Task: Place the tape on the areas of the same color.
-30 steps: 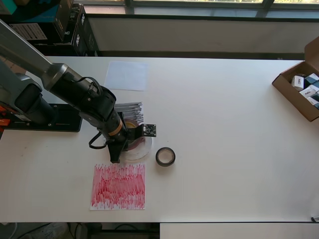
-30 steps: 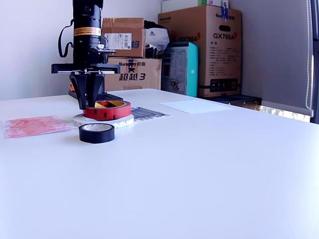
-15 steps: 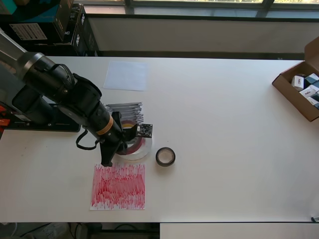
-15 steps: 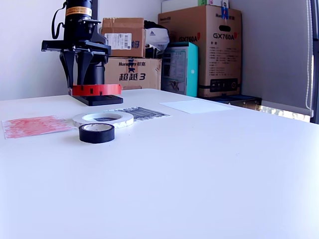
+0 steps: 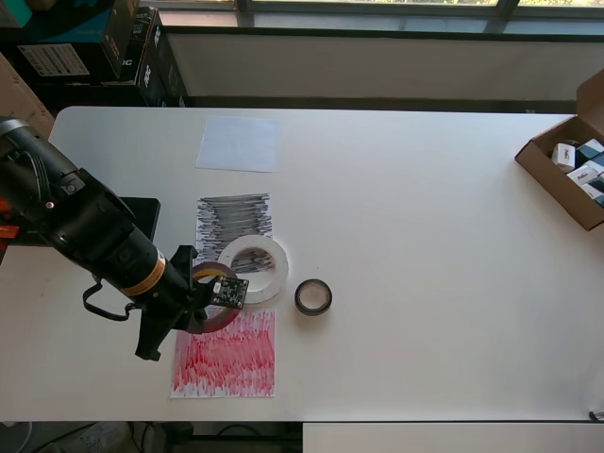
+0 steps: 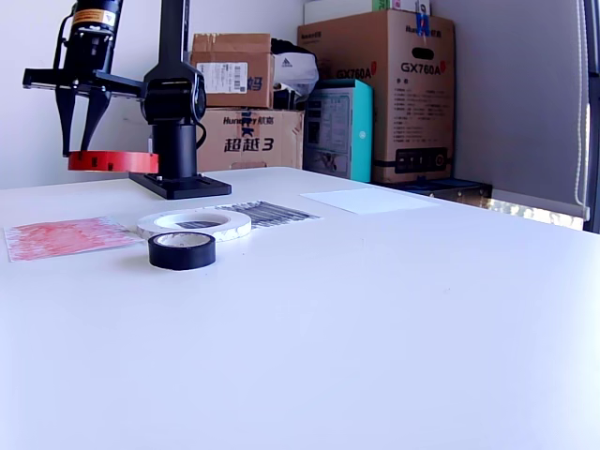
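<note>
You had plenty of readable stuff behind the table (image 6: 394, 309): the big brown carton (image 6: 389, 89) said "GX760A" on two faces, and the smaller cardboard box (image 6: 248, 141) behind the arm base (image 6: 173, 127) had Chinese characters ending in a "3", plus a white shipping label too small to read. A teal box (image 6: 337, 127) stood between them. In the overhead view an open cardboard box (image 5: 571, 170) of small packages sat at the table's right edge, and dark boxes (image 5: 104, 47) were stacked along the wall under a window.

The table itself was plain white. Your pincer (image 6: 80, 141) was closed on the reddish-brown roll (image 6: 112, 161), holding it level and well above the table; from overhead the roll (image 5: 209, 300) hung over the upper left corner of the red patch (image 5: 225, 352). The white ring (image 5: 252, 269) lay partly over the lower right corner of the black patch (image 5: 233, 217). The black roll (image 5: 312, 297) sat on bare table just right of it in the overhead view. The white patch (image 5: 239, 143) lay further up with nothing on it.
</note>
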Controlling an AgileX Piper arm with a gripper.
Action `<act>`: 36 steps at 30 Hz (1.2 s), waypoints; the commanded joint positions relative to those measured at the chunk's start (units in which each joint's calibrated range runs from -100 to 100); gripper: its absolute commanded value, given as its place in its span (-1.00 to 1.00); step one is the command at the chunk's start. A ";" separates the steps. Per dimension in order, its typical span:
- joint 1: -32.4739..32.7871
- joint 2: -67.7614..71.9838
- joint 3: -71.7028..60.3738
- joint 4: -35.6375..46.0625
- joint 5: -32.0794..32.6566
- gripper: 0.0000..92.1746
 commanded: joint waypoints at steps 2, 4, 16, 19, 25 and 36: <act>-4.73 4.31 -2.45 -0.49 -4.10 -1.00; -4.81 6.09 -4.00 -0.49 -4.10 -1.00; -4.57 19.93 -15.35 -0.49 -4.10 -1.00; -4.65 22.18 -17.26 -0.49 -5.00 -1.00; -4.81 23.11 -17.44 -0.49 -6.23 -1.00; -4.41 23.21 -16.90 -0.49 -6.23 -1.00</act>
